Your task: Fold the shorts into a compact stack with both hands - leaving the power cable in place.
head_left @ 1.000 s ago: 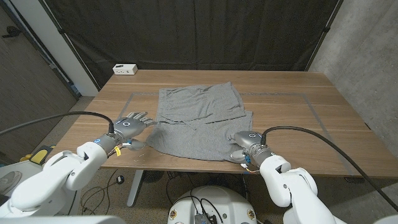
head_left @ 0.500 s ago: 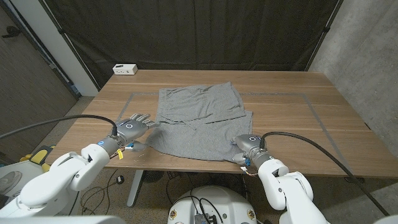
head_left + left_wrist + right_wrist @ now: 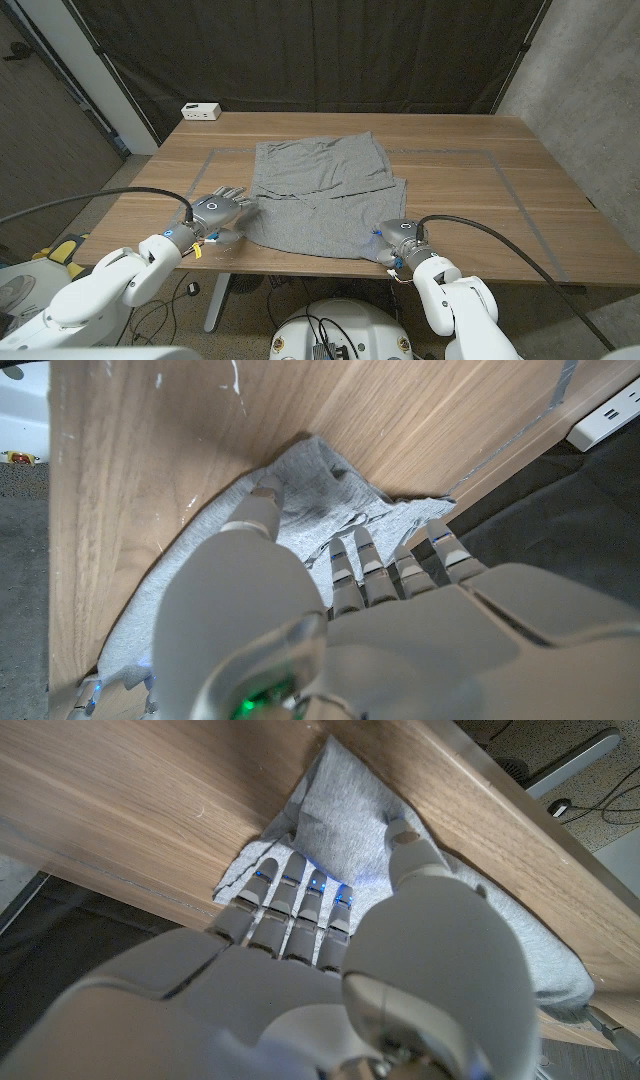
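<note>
The shorts (image 3: 318, 195) are lying spread across the middle of the table (image 3: 470, 190), one half already doubled over so an upper panel sits toward twelve o'clock and the wider lower layer runs down to the near edge at six. I am working from that near hem because it is the free edge that a fold has to carry away from me.

My left hand (image 3: 220, 211) is sitting at the cloth's eight o'clock corner. In the left wrist view its fingers (image 3: 365, 565) are reaching over the grey fabric and the thumb is pressing down on a bunched bit of the corner, so I judge my hand is open at that corner rather than pinching it.

My right hand (image 3: 400, 240) is at the five o'clock corner, right at the table edge. In the right wrist view its fingers (image 3: 290, 890) are lying over the cloth and the thumb is lying on top too, so the cloth is not yet caught between them. Getting hold of both near corners at once is what should keep the hem straight when I lift.

A white power strip (image 3: 201, 111) is standing at the table's far ten o'clock corner, well apart from the shorts; I take it for the cable end to leave alone. Taped lines on the wood are framing the work area.
</note>
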`<move>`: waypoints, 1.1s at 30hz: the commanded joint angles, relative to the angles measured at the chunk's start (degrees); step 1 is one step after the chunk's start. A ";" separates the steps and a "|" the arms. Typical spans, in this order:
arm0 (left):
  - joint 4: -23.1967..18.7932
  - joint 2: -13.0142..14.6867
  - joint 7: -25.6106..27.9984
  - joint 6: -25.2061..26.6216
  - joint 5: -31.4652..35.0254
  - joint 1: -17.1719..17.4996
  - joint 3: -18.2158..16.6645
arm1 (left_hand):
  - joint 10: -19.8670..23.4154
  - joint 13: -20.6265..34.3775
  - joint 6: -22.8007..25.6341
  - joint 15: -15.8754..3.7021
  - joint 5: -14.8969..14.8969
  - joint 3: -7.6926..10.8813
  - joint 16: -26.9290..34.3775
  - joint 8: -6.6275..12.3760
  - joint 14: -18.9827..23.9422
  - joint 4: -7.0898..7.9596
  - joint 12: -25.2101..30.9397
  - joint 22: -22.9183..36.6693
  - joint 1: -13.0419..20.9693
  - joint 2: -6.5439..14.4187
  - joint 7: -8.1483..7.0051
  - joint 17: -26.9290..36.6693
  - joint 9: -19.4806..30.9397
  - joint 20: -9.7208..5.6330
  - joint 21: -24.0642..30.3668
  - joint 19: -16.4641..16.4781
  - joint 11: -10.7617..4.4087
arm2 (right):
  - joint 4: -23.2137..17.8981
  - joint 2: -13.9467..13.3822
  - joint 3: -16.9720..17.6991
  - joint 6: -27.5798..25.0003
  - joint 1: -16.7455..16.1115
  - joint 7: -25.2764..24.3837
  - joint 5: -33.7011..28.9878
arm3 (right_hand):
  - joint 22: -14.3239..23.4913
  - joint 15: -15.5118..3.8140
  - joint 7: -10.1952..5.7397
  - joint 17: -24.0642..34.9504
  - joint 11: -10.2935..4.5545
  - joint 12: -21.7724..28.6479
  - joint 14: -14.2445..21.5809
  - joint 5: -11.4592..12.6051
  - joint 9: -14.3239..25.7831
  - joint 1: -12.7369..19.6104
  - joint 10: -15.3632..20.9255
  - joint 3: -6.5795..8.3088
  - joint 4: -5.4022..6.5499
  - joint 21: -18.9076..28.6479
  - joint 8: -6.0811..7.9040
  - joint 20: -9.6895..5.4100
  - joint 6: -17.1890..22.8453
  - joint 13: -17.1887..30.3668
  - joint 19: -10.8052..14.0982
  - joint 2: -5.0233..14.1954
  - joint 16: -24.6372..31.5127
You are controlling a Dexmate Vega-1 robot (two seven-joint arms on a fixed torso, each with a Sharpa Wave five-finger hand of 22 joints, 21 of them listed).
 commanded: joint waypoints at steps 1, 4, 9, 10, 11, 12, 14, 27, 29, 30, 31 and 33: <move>3.57 3.11 4.53 1.30 -4.97 -2.97 4.95 | 1.08 0.50 2.20 -0.90 0.47 -1.21 0.35 0.57 0.63 0.25 0.56 0.33 -0.47 0.35 -2.58 0.14 0.08 0.17 0.39 0.69 0.08 | 1.54 2.08 1.38 1.65 -0.40 0.24 -0.18 | 0.35 -7.64 0.08 1.10 0.12 0.92 0.72 0.31 0.16 0.99 1.13 -0.59 0.02 0.34 0.14 -0.43 0.85 0.45 0.78 0.03 1.19; 3.99 4.03 5.16 1.83 -5.90 -3.97 6.52 | 1.55 0.81 5.42 -1.06 0.84 -1.57 0.31 1.31 0.98 0.17 0.73 0.41 0.01 1.26 -4.27 0.06 0.02 0.25 0.42 0.86 0.25 | 1.81 2.19 1.52 1.91 -0.33 0.50 -0.19 | 0.37 -7.84 0.13 1.74 0.05 1.47 1.27 0.37 0.17 1.33 2.02 -0.93 0.06 0.47 0.40 -0.40 1.77 0.64 1.11 0.12 2.03; 4.84 5.49 6.63 3.04 -6.94 -5.49 8.98 | 2.85 1.56 14.46 -1.15 1.24 -2.58 0.29 3.15 2.17 -0.32 1.22 0.56 1.44 3.19 -4.33 -0.05 -0.16 0.31 0.56 1.31 0.41 | 2.48 2.72 1.57 2.06 0.28 1.43 -0.23 | 0.47 -8.80 -0.28 4.28 -0.89 3.38 3.65 0.61 0.16 3.16 4.74 -1.84 0.00 0.90 0.71 -1.18 4.07 1.43 2.15 0.87 5.44; 4.96 5.81 7.11 3.40 -6.87 -5.68 9.43 | 3.05 1.61 15.15 -1.15 1.27 -2.59 0.32 3.27 2.31 -0.37 1.29 0.57 1.62 3.45 -4.22 -0.04 -0.18 0.30 0.59 1.38 0.36 | 2.78 2.67 1.45 2.26 0.35 0.68 -0.33 | 0.50 -9.20 -0.43 4.96 -0.94 3.71 4.43 0.63 0.16 3.55 5.12 -2.02 0.03 1.10 0.83 -1.37 4.76 1.62 2.63 1.15 6.40; 5.05 6.09 7.63 3.82 -6.76 -5.85 9.87 | 4.18 1.82 17.67 -1.49 1.28 -2.75 0.49 3.71 3.03 -0.47 1.73 0.61 2.07 4.18 -3.79 -0.02 -0.24 0.32 0.74 1.73 0.45 | 3.11 2.71 1.22 2.32 0.60 0.84 -0.92 | 0.55 -9.38 -0.60 5.79 -1.28 4.25 4.78 0.61 0.16 4.05 5.93 -2.26 0.02 1.18 0.98 -1.53 5.63 1.86 2.82 1.42 7.35; 5.09 6.33 8.09 4.32 -6.68 -5.99 10.26 | 4.63 1.92 18.72 -1.59 1.26 -2.87 0.52 3.85 3.27 -0.54 1.90 0.63 2.27 4.43 -3.50 -0.02 -0.27 0.27 0.80 1.85 0.50 | 3.41 2.68 1.38 2.51 0.60 0.13 -0.30 | 0.62 -9.71 -0.81 7.10 -1.40 5.07 5.45 0.51 0.16 4.68 7.03 -2.74 0.02 1.31 1.21 -1.72 7.07 2.26 3.09 1.62 8.89; 5.17 6.68 9.10 5.32 -6.69 -6.19 10.95 | 5.15 2.11 20.99 -1.77 1.26 -2.92 0.60 4.17 3.78 -0.75 2.07 0.67 2.87 5.10 -2.32 0.00 -0.35 0.29 0.92 2.08 0.58 | 3.80 2.61 1.44 2.66 0.74 -0.26 0.20 | 0.83 -10.11 -0.66 10.77 -1.90 7.07 6.56 0.36 0.16 6.94 9.38 -3.83 -0.25 1.82 1.54 -2.09 10.53 3.34 4.11 2.05 12.85; 4.82 9.25 14.74 12.08 -5.86 -6.38 14.42 | 10.97 3.41 36.50 -4.04 -0.02 -2.73 1.33 6.17 7.87 -1.58 3.75 0.81 7.14 8.80 3.10 0.19 0.05 -0.64 2.42 4.62 -0.81 | 5.79 0.54 1.67 3.87 -0.81 -17.69 5.72 | 2.39 -10.66 1.00 22.33 -1.14 21.06 19.71 -1.90 1.00 21.69 26.30 -4.89 -0.99 8.21 5.59 -3.65 32.45 9.93 13.45 7.66 28.18; 4.77 9.68 15.32 12.56 -6.18 -6.54 14.83 | 10.98 3.51 35.99 -4.11 -0.03 -2.61 1.40 5.99 7.99 -1.08 3.72 0.82 6.94 9.36 3.63 0.35 0.34 -0.67 2.53 4.77 -0.75 | 5.87 0.47 1.42 3.45 -0.73 -18.44 5.68 | 2.52 -10.60 1.42 22.02 -0.64 21.38 20.16 -2.26 1.03 21.87 27.13 -5.00 -0.65 8.66 5.72 -3.55 33.17 9.76 13.87 8.01 28.20; 4.71 9.90 15.57 12.94 -6.14 -6.64 15.06 | 10.96 3.54 35.80 -4.07 -0.02 -2.54 1.42 5.94 7.99 -0.88 3.70 0.83 6.87 9.60 3.69 0.42 0.45 -0.69 2.55 4.80 -0.75 | 5.79 0.32 1.22 3.22 -0.45 -17.80 5.30 | 2.56 -10.60 1.60 21.84 -0.57 21.43 20.27 -2.39 1.03 21.99 27.38 -5.02 -0.59 8.82 5.80 -3.40 33.53 9.61 14.00 8.11 28.13; 4.30 10.21 14.98 13.54 -6.37 -6.71 15.15 | 10.90 3.78 35.75 -4.08 0.06 -1.99 1.45 6.25 8.00 0.08 3.57 0.85 6.63 10.46 5.57 0.69 1.31 -0.75 2.67 4.78 -0.90 | 5.27 0.03 1.62 3.33 -0.25 -16.71 6.51 | 2.61 -10.58 1.79 21.69 -0.71 21.51 20.44 -2.51 1.04 22.04 27.56 -5.07 -0.50 8.94 5.86 -3.37 33.82 9.58 14.02 8.18 28.11; 3.63 10.81 14.08 14.66 -6.48 -6.92 15.52 | 10.10 4.08 35.12 -3.70 0.32 -0.96 1.35 6.55 7.58 1.03 3.15 0.89 6.76 11.20 6.84 0.98 2.36 -0.94 2.79 4.68 -0.60 | 5.08 -0.20 1.77 3.22 -0.42 -17.77 7.51 | 2.70 -10.50 2.07 21.38 -0.31 21.54 20.84 -2.74 1.05 22.02 27.74 -5.06 -0.15 9.16 5.93 -3.19 34.27 9.40 14.07 8.71 28.10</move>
